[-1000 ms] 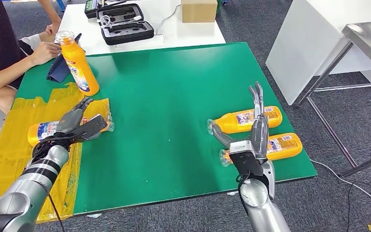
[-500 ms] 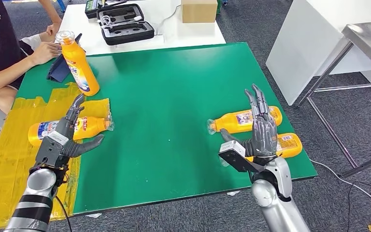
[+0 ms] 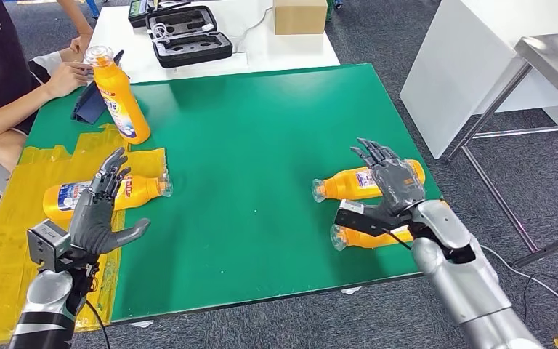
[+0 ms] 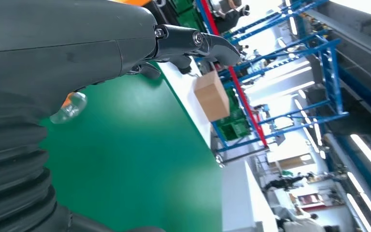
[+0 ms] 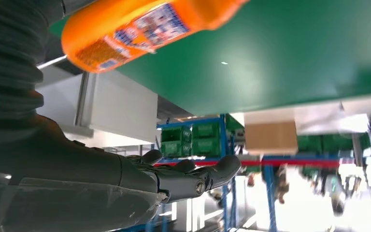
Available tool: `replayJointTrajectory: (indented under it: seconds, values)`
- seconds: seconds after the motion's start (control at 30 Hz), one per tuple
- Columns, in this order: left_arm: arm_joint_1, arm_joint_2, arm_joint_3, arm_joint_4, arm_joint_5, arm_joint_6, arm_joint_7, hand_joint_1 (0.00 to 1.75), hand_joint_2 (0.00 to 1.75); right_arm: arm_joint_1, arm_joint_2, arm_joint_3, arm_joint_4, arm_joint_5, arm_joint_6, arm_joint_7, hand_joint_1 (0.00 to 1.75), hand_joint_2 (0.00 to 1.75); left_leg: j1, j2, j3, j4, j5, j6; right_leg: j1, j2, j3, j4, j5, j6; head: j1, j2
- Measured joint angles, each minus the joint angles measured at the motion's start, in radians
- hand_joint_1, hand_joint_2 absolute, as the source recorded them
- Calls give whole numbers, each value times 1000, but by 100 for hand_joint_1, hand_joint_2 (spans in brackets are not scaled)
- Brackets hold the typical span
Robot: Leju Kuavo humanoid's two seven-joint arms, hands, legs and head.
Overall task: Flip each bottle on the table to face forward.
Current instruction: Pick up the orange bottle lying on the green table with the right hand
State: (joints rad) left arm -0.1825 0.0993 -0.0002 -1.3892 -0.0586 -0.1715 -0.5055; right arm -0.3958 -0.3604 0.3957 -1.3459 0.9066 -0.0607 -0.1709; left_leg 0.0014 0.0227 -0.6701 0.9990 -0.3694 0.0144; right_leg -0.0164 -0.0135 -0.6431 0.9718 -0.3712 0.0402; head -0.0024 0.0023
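Note:
Several orange bottles are on the green table (image 3: 261, 145). One bottle (image 3: 116, 91) stands upright at the back left. Another bottle (image 3: 62, 198) lies on the yellow tape at the left. My left hand (image 3: 98, 214) hovers open just in front of it, fingers spread. At the right lie two bottles, the farther bottle (image 3: 349, 182) and the nearer bottle (image 3: 367, 237). My right hand (image 3: 389, 185) is open above them, fingers spread, holding nothing. The right wrist view shows an orange bottle (image 5: 145, 29) on the green top beside my right hand (image 5: 174, 179).
A person sits at the back left, one hand (image 3: 69, 76) by the upright bottle. Behind the green table a white table (image 3: 261, 47) carries a black case (image 3: 189, 36) and a cardboard box (image 3: 299, 14). White and metal tables (image 3: 552, 51) stand to the right.
My left hand has drawn back off the lying left bottle toward the table's near edge. My right hand has turned and moved down, over the two right bottles.

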Motion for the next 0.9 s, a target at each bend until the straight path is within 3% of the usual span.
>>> replayJointTrajectory:
  seconds: [0.03,0.13,0.17,0.33,0.57,0.9]
  values:
    - [2,-2,0,-3,4,-4,-2,0,175,-33,-16,14,35,-3,13,-5,0,131,0,0,0,0,0,0,0,0,0,0,0,0,0,0]
    - [3,-9,-2,-6,12,-12,-3,0,175,-112,-41,49,140,-9,9,-8,0,131,0,-1,0,0,0,0,1,0,0,0,0,0,0,0]
    - [3,-11,-4,-6,14,-14,-3,0,175,-131,-43,59,175,-7,-4,-8,0,175,0,-1,0,0,0,0,1,0,0,0,0,0,0,0]
    - [2,-21,-14,0,26,-16,-3,0,175,-193,-39,99,331,8,-88,-5,0,175,1,0,0,0,0,0,2,0,0,0,0,0,0,0]
    - [1,-26,-19,9,31,-15,-2,0,175,-223,-28,123,427,12,-117,-4,0,175,1,0,0,0,0,0,2,0,0,0,0,0,0,0]
    - [-22,-26,-28,52,62,-17,-3,0,175,-290,-1,169,579,13,-61,-46,0,175,1,0,0,0,0,0,2,0,0,0,0,0,0,0]
